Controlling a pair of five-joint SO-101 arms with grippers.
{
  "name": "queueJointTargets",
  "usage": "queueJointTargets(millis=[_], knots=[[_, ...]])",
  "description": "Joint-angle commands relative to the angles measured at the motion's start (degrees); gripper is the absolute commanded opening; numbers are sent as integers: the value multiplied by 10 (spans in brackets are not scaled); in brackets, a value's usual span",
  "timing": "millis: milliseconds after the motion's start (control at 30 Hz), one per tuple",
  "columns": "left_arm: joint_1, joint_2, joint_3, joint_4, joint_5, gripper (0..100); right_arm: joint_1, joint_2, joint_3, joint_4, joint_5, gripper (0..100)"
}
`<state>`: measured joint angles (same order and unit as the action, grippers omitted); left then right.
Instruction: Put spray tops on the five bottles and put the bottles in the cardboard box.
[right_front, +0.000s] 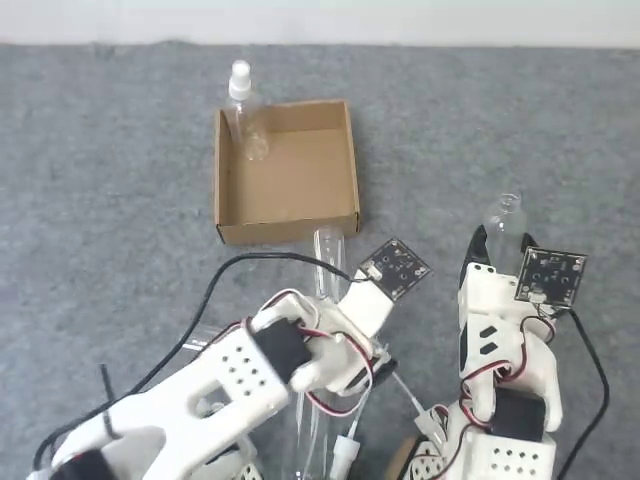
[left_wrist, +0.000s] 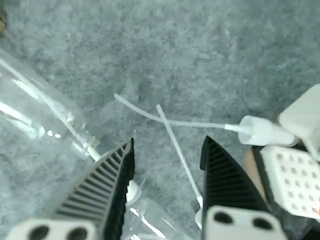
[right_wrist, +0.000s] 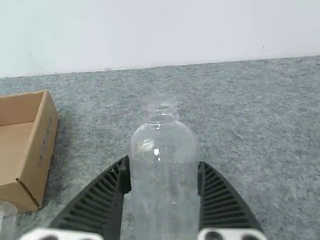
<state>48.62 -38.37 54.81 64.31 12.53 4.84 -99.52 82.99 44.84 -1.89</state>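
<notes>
Well clear of the cardboard box (right_front: 288, 229) edge, right fingers (right_wrist: 100, 200) clasp a bottle (right_wrist: 162, 165)

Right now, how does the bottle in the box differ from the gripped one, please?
The boxed bottle wears a spray top; the gripped bottle has a bare neck. The boxed bottle leans in the box; the gripped bottle stands upright in the right gripper. Both are clear.

Grey carpeted table (right_front: 120, 150) meets a plain white wall (right_wrist: 150, 30).
</notes>
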Motion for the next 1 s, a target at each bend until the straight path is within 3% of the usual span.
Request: queueJointTargets(millis=[0, 467, 700, 967], knots=[[2, 104, -37, -20, 8, 199, 6, -15, -1, -17, -6, 80], [1, 295, -148, -9, 18, 199, 3, -15, -2, -17, -4, 80], [1, 391, -240, 64, 17, 197, 3, -15, -3, -17, -3, 80], [1, 447, -276, 81, -18, 18, 4, -15, -3, -17, -3, 80]])
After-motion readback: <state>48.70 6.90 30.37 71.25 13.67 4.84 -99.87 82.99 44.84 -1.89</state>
